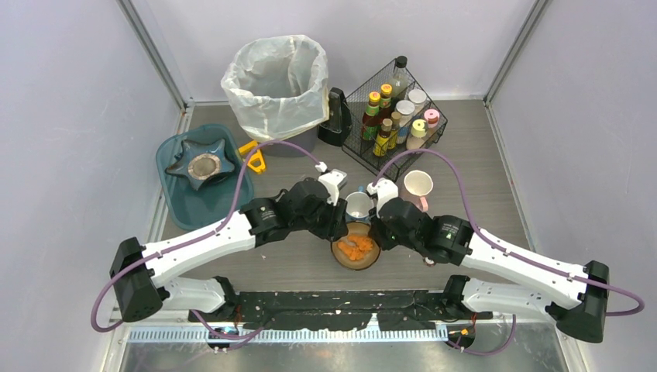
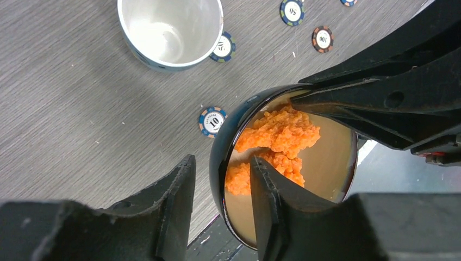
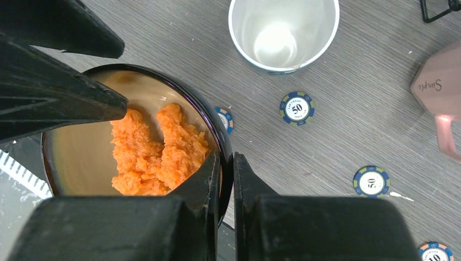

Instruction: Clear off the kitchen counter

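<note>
Bowl (image 1: pixel 356 249) of orange food held above the kitchen counter (image 1: pixel 496 178), nearest the arm bases. The right gripper (image 3: pixel 225 159) pinches its rim, and the left gripper (image 2: pixel 222 163) straddles another part of the rim with its fingers spread, apparently not yet clamped. Just beyond the bowl are a white mug (image 1: pixel 358 204) and scattered poker chips (image 3: pixel 297 107), and far beyond it the lined bin (image 1: pixel 275 77). Step judged: a handover of the bowl to the left gripper, so the next move needs the left fingers to close and the right ones to open, keeping it level.
</note>
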You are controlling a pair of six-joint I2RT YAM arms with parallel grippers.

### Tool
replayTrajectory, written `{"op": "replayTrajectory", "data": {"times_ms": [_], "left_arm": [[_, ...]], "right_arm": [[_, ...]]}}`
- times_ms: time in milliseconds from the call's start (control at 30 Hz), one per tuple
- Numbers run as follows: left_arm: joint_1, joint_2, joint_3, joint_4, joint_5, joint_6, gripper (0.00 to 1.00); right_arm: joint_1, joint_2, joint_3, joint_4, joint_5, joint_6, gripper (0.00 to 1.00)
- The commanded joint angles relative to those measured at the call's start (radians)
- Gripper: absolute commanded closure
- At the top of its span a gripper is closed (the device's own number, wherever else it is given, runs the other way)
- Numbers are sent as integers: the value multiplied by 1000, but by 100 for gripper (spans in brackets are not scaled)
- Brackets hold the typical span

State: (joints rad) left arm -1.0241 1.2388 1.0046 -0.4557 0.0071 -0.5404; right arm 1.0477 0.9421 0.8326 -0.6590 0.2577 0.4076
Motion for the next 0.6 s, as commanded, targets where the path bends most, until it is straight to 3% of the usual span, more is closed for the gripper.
{"op": "replayTrajectory", "data": {"times_ms": [0,333,433,567], "left_arm": [[-5,20,30,-2,23,30,60],[-6,63,33,-43,6,61,65],[-6,59,29,-43,1,64,75],[-6,34,31,-45,-43,72,100]], "right_arm": [[18,-8,82,148,2,-9,95],[23,-9,78,174,-18,-22,95],[23,-6,73,181,-25,-23,95],[23,-1,63,190,-17,-23,95]]}}
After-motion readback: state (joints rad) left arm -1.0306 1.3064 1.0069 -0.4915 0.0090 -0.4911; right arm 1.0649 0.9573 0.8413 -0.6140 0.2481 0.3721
